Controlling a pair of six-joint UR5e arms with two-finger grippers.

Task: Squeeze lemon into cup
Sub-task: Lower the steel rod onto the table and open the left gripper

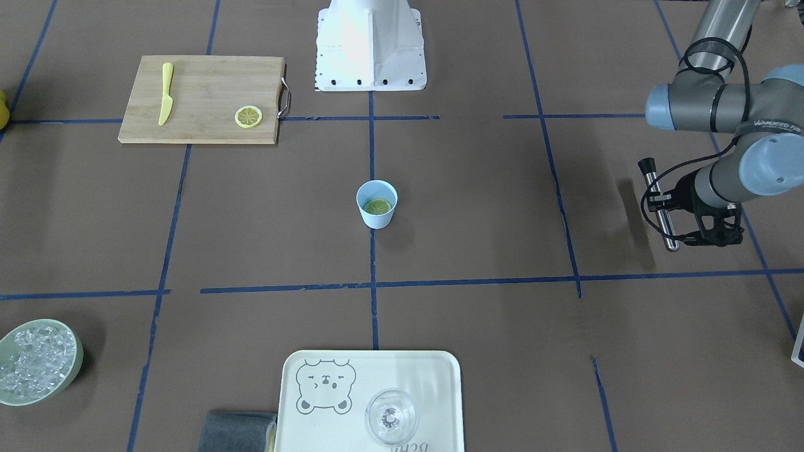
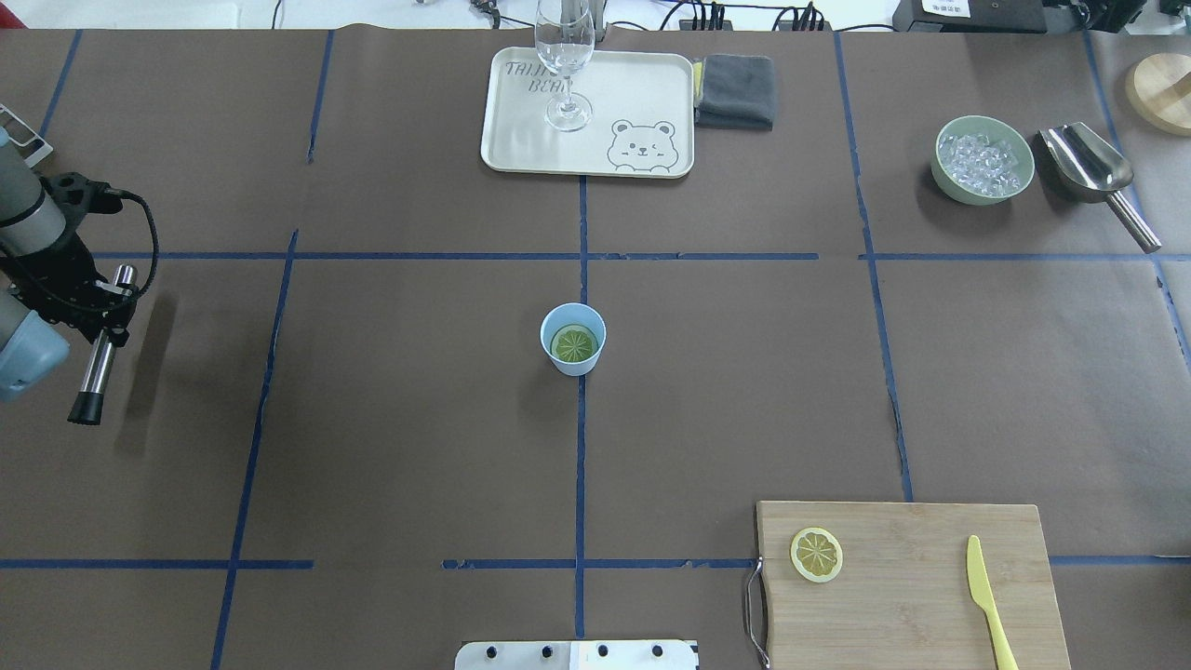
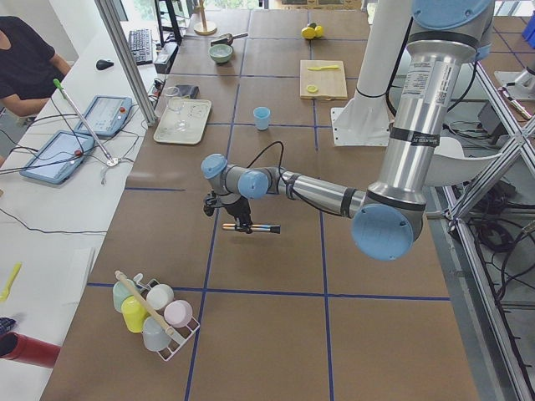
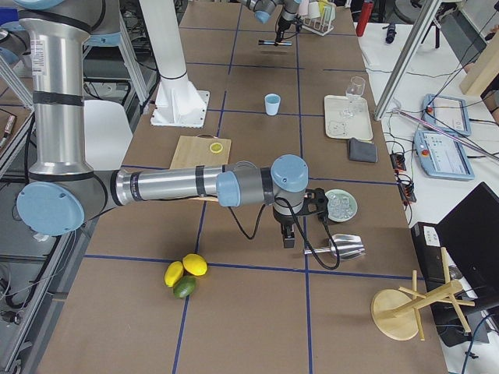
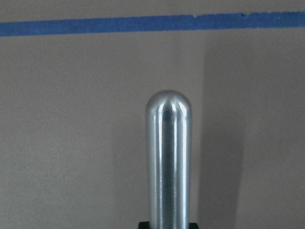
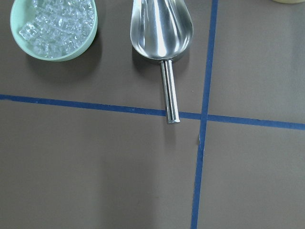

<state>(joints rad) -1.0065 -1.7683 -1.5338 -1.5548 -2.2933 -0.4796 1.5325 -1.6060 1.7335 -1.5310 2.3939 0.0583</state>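
The light-blue cup stands at the table's middle, also in the front view. A lemon slice lies flat inside it. A second lemon slice lies on the wooden cutting board. My left gripper is far off at the table's left side, shut on a metal rod with a black tip, held level above the table; the rod fills the left wrist view. My right gripper shows only in the right side view, near the ice bowl; it is open.
A yellow knife lies on the board. A green bowl of ice and a metal scoop sit far right. A tray with a clear glass and a grey cloth are at the far edge.
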